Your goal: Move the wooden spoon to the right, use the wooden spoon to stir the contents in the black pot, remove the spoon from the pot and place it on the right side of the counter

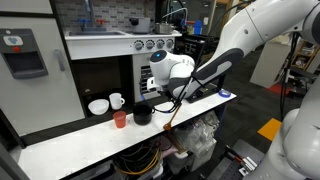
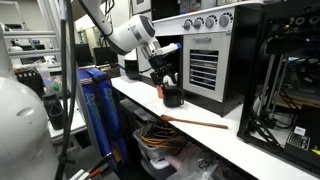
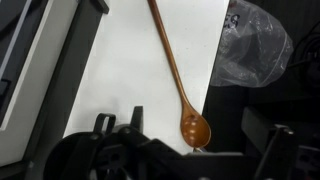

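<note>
The wooden spoon (image 3: 172, 62) lies flat on the white counter (image 3: 125, 60), its oval bowl close to the counter's edge. In an exterior view the wooden spoon (image 2: 196, 122) stretches along the counter (image 2: 235, 148) just in front of the black pot (image 2: 173, 97). My gripper (image 3: 190, 150) is open, hanging above the spoon's bowl end, with one finger (image 3: 133, 122) over the counter and the other past the edge. It touches nothing. In both exterior views the gripper (image 1: 160, 97) hovers beside the black pot (image 1: 143, 115). The pot is partly in the wrist view.
A red cup (image 1: 120, 119), a white mug (image 1: 117, 100) and a white bowl (image 1: 98, 106) stand left of the pot. An appliance with dials (image 2: 208, 50) rises behind the counter. A clear plastic bag (image 3: 255, 42) sits below the counter's edge.
</note>
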Controlling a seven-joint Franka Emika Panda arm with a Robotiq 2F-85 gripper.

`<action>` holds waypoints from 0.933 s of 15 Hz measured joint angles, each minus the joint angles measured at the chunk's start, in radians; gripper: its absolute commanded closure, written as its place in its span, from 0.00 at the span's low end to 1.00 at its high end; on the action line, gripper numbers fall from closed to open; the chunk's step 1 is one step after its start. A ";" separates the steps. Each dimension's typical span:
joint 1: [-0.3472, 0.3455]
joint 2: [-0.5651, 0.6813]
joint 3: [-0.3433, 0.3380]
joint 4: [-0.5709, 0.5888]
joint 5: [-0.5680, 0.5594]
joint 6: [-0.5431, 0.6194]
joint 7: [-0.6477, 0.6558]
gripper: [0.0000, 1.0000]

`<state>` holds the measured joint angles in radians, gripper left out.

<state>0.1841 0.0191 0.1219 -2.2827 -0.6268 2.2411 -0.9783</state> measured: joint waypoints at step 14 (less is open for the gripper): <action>0.038 -0.047 0.065 -0.048 0.193 0.005 0.770 0.00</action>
<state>0.2221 -0.0274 0.1872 -2.3307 -0.4342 2.2461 -0.2078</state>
